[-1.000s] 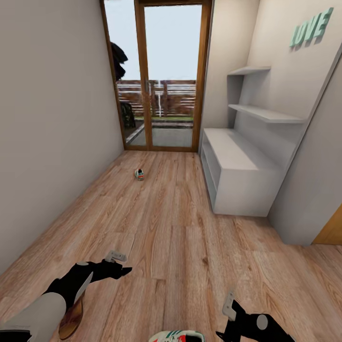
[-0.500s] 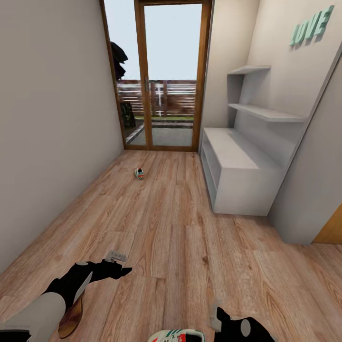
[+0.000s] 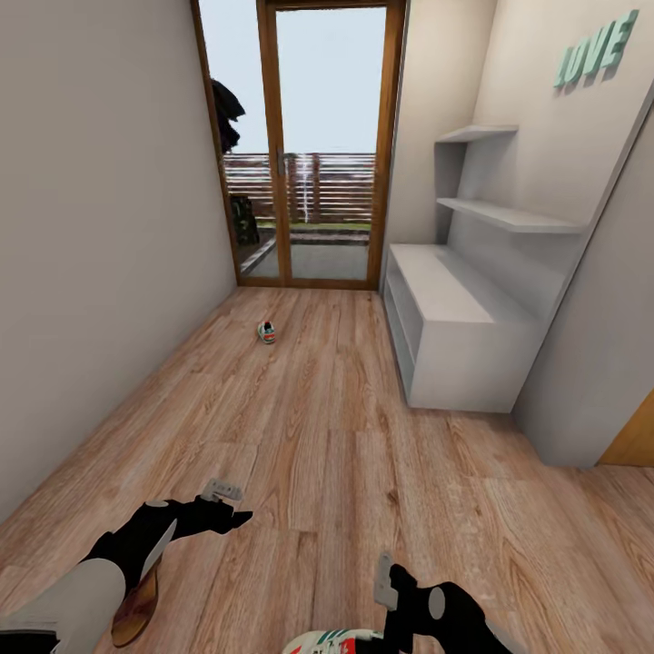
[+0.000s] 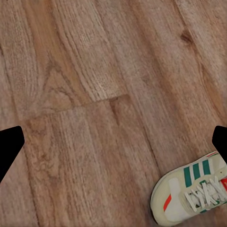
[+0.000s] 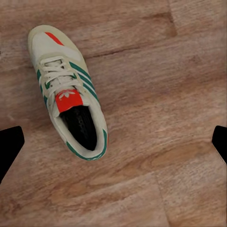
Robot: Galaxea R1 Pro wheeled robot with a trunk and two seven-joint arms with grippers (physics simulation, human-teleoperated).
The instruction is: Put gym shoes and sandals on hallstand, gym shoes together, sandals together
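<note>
Your right gripper point(image 3: 392, 581) is open above the near shoe point(image 5: 68, 92), but off to one side; drop now and you may miss

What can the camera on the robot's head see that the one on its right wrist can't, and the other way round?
The head view takes in the far gym shoe down the corridor, the pale hallstand, a brown sandal under the left arm, and the glass door. The right wrist view looks at the whole near gym shoe, laces and red tongue patch, lying flat, free of the open right tool. Both share that near shoe and the wood floor.
</note>
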